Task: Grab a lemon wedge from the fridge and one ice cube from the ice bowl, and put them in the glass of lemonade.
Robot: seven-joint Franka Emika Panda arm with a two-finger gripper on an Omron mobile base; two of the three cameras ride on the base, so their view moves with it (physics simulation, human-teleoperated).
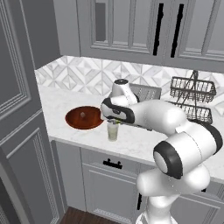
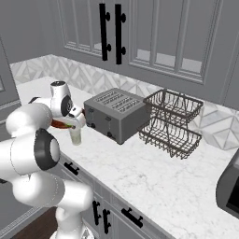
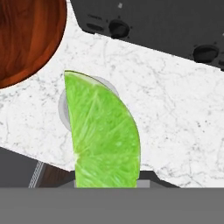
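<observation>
As jaws grip it, lemon wedge (image 3: 103,135) bright green, pointed

Rendered home kitchen, counter corner.

Grey panelled wall cabinets (image 1: 131,24) with black bar handles (image 2: 109,31) above; base cabinets (image 1: 109,179) and drawers below. White marble counter (image 2: 154,172) runs along a geometric-tile backsplash (image 1: 87,74). On the counter: toaster (image 2: 116,114), two-tier wire rack (image 2: 172,122), wooden bowl (image 1: 84,117), glass (image 1: 113,130) of pale drink. Dark appliance (image 2: 229,186) at the counter's right end. Wood floor (image 1: 83,217) at the cabinet foot.
</observation>
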